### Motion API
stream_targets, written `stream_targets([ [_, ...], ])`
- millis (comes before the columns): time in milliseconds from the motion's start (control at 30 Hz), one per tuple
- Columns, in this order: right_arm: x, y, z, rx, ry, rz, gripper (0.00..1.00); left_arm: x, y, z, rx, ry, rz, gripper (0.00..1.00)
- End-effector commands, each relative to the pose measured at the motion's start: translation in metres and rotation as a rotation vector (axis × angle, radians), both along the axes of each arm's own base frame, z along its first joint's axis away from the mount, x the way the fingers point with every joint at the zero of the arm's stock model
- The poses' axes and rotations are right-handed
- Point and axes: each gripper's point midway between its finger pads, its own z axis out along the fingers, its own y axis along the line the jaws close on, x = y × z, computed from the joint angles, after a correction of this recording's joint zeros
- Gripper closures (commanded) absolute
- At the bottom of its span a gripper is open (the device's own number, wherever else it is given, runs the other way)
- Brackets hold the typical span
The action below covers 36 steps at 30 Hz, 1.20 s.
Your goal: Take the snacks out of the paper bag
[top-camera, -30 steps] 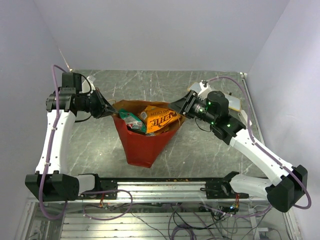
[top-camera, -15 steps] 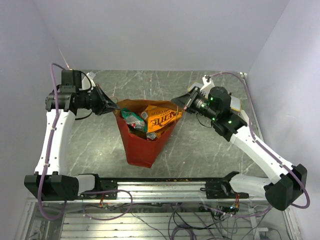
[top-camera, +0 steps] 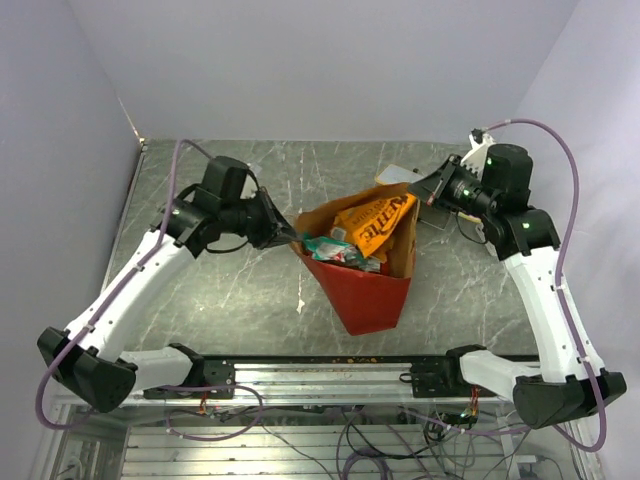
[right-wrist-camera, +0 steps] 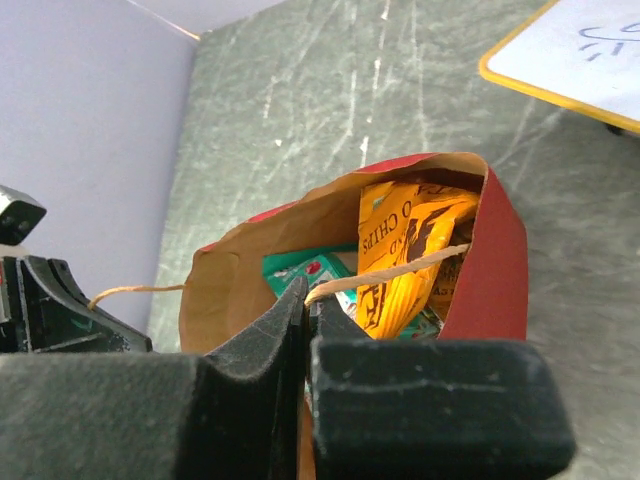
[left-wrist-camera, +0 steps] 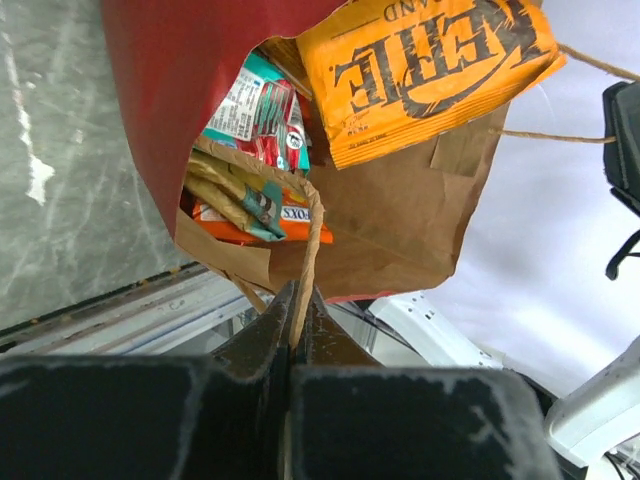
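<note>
The red paper bag (top-camera: 372, 295) hangs open between my two arms, its brown inside showing. Snacks fill it: an orange chip packet (top-camera: 375, 220) on top, teal and red wrappers (top-camera: 335, 250) beside it. My left gripper (top-camera: 288, 236) is shut on the bag's left loop handle (left-wrist-camera: 308, 250). My right gripper (top-camera: 428, 187) is shut on the right loop handle (right-wrist-camera: 400, 270). In the left wrist view the orange packet (left-wrist-camera: 430, 70) leans out of the mouth above teal wrappers (left-wrist-camera: 255, 100). In the right wrist view the orange packet (right-wrist-camera: 410, 250) and a teal wrapper (right-wrist-camera: 305, 270) lie inside.
A flat white card with a yellow edge (right-wrist-camera: 570, 60) lies on the grey marbled table (top-camera: 220, 290) at the back right, behind the bag. The arms' rail (top-camera: 320, 375) runs along the near edge. Walls close in on three sides.
Both arms have carried the bag to the right by its handles. The bag's mouth is about as wide as before, and the orange packet now tilts toward the right side.
</note>
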Motion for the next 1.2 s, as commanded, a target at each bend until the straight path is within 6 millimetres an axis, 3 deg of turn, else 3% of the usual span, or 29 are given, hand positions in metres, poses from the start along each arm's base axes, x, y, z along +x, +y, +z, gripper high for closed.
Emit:
stream_targets([
  [0, -0.018, -0.015, 0.028, -0.119, -0.089, 0.045, 1.00, 0.010, -0.047, 0.022, -0.121, -0.059, 0.019, 0.93],
  [133, -0.024, -0.015, 0.036, -0.192, -0.061, 0.112, 1.00, -0.005, -0.080, 0.015, -0.075, -0.047, -0.026, 0.93],
  [267, -0.028, -0.018, 0.039, -0.232, -0.061, 0.128, 1.00, -0.016, -0.084, 0.005, -0.036, -0.047, -0.018, 0.91],
  [333, -0.032, -0.016, 0.043, -0.216, -0.082, 0.138, 1.00, -0.019, -0.070, -0.002, 0.011, -0.053, 0.007, 0.81],
  [467, -0.036, -0.002, 0.037, -0.136, -0.059, 0.188, 1.00, -0.027, -0.025, 0.000, 0.149, -0.108, 0.078, 0.50],
  [600, -0.040, 0.007, 0.044, -0.083, -0.099, 0.228, 1.00, -0.042, 0.011, 0.016, 0.196, -0.149, 0.128, 0.37],
  [667, -0.041, 0.008, 0.049, -0.071, -0.118, 0.228, 1.00, -0.050, 0.021, 0.023, 0.188, -0.154, 0.133, 0.31],
  [700, -0.041, 0.009, 0.051, -0.064, -0.123, 0.233, 1.00, -0.053, 0.024, 0.027, 0.185, -0.157, 0.133, 0.24],
  [833, -0.042, 0.013, 0.058, -0.035, -0.138, 0.244, 1.00, -0.053, 0.032, 0.054, 0.203, -0.205, 0.128, 0.08],
  [967, -0.040, 0.015, 0.063, -0.015, -0.144, 0.241, 1.00, -0.042, 0.007, 0.084, 0.176, -0.270, 0.052, 0.01],
  [1167, -0.041, 0.015, 0.065, -0.006, -0.152, 0.239, 1.00, -0.036, -0.081, 0.092, 0.197, -0.389, -0.153, 0.01],
])
